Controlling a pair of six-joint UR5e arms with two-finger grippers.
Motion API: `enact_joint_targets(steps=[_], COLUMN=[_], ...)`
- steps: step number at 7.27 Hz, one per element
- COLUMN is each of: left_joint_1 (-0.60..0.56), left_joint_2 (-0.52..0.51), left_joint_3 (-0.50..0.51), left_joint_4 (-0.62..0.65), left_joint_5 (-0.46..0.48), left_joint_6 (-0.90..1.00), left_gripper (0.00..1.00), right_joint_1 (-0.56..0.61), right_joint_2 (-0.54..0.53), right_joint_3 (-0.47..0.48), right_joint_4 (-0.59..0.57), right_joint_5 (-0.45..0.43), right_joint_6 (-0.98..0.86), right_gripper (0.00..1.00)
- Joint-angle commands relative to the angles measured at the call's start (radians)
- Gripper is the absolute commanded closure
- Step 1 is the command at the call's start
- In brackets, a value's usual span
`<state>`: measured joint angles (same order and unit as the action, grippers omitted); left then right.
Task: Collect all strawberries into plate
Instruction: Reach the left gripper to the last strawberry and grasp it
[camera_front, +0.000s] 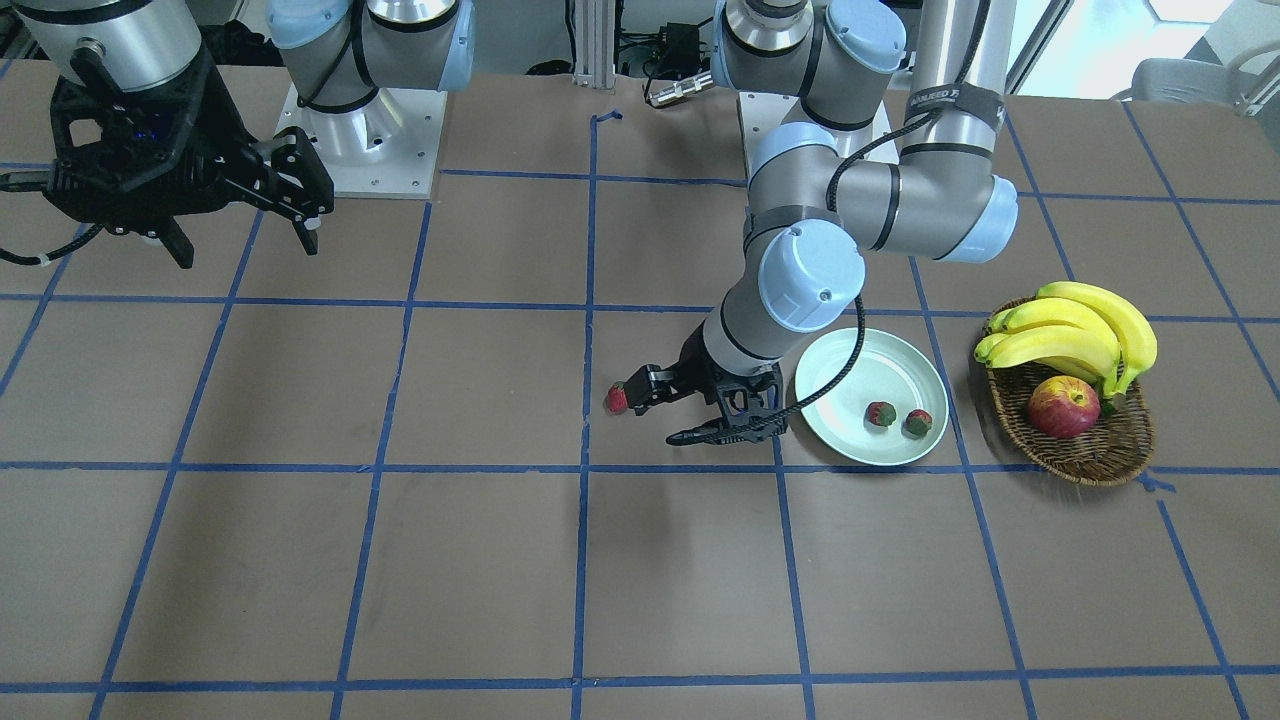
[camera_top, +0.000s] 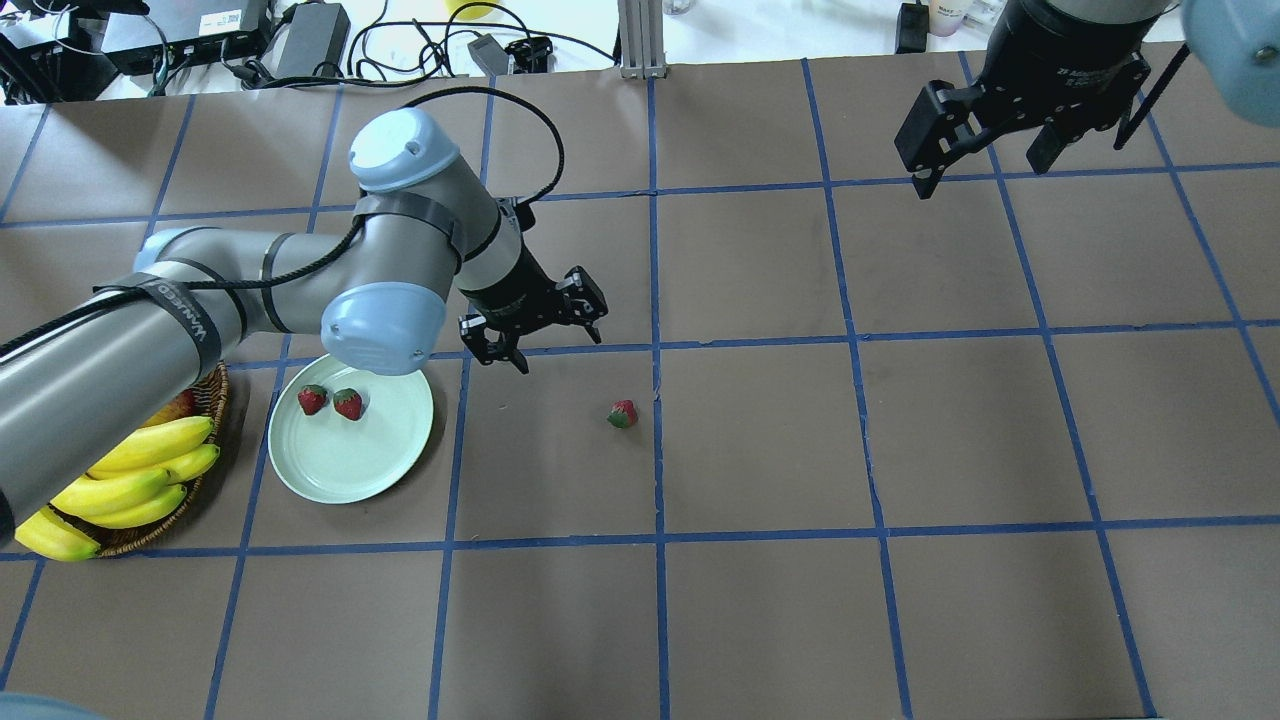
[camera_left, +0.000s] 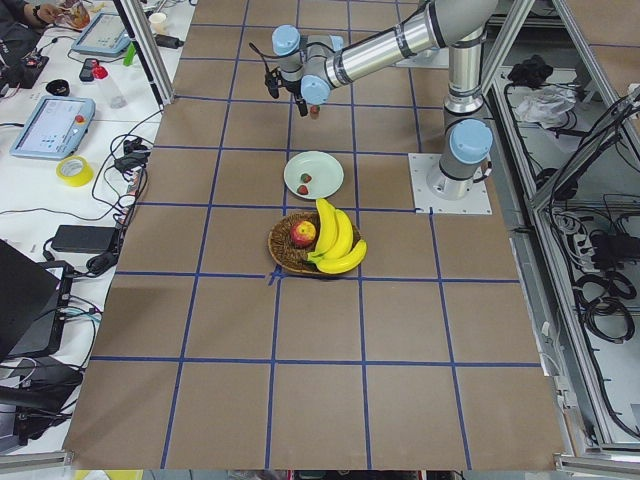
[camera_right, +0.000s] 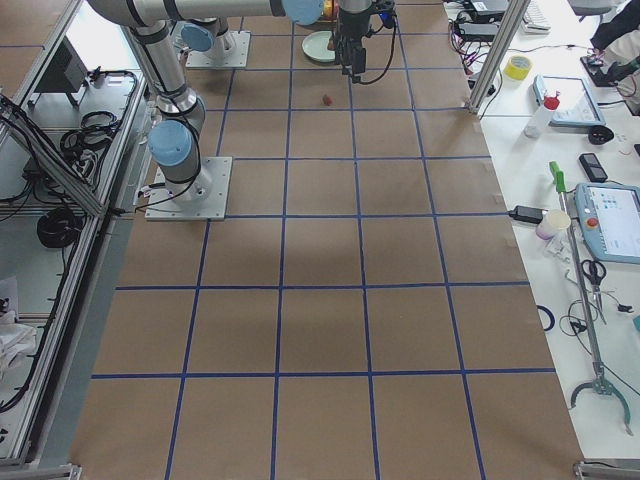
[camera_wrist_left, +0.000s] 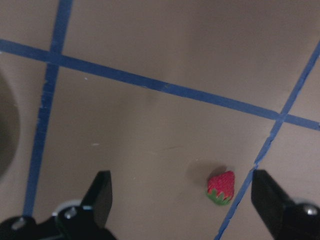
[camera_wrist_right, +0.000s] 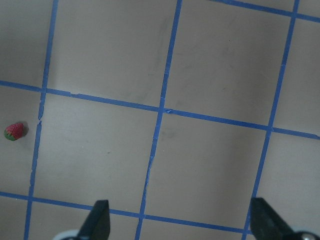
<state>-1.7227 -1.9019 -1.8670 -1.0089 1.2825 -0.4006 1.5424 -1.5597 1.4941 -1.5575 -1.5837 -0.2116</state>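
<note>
Two strawberries (camera_front: 880, 413) (camera_front: 918, 422) lie in the pale green plate (camera_front: 850, 370), also seen from overhead (camera_top: 312, 399) (camera_top: 348, 404) on the plate (camera_top: 350, 460). A third strawberry (camera_top: 622, 414) lies on the table beside a blue tape line. My left gripper (camera_top: 555, 350) is open and empty, hovering between the plate and this berry. In the left wrist view the berry (camera_wrist_left: 221, 187) lies between the fingers, nearer the right one; the gripper (camera_wrist_left: 182, 200) is above it. My right gripper (camera_top: 975, 180) is open and empty, raised far off; its wrist view shows the loose strawberry (camera_wrist_right: 14, 131) at the left edge.
A brown wicker basket (camera_front: 1100, 450) with bananas (camera_front: 1070, 330) and a red-yellow apple (camera_front: 1063, 407) stands just beyond the plate, on the robot's left. Blue tape lines grid the brown table. The arm bases stand at the robot's edge.
</note>
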Motion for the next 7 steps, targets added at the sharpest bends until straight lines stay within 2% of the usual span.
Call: enact_joint_targets(steps=[1,3,4,5,6,7], left_joint_1=[-0.047,-0.08,-0.09,-0.095,-0.097,-0.097], left_joint_2=[-0.052,-0.063,-0.069,-0.075,-0.083,-0.086], left_joint_3=[-0.056,-0.06,-0.063,-0.063,-0.064,-0.063], left_joint_4=[0.116,0.118,0.119,0.119,0.118,0.118], left_joint_5=[-0.058,-0.017,-0.012,-0.014,-0.015,-0.018], left_joint_6=[-0.01,-0.007,-0.007,-0.004,-0.007,-0.007], left_gripper=[0.05,0.05,0.13,0.37,0.55,0.79], right_joint_1=[-0.001,-0.001,0.001,-0.001,-0.001,0.001], right_joint_2=[0.0,0.0,0.0,0.0,0.0,0.0], right_joint_3=[0.0,0.0,0.0,0.0,0.0,0.0], right_joint_4=[0.001,0.002,0.002,0.002,0.002,0.002], right_joint_5=[-0.001,0.001,0.001,0.001,-0.001,0.001], right_joint_6=[0.0,0.0,0.0,0.0,0.0,0.0], right_gripper=[0.0,0.0,0.0,0.0,0.0,0.0])
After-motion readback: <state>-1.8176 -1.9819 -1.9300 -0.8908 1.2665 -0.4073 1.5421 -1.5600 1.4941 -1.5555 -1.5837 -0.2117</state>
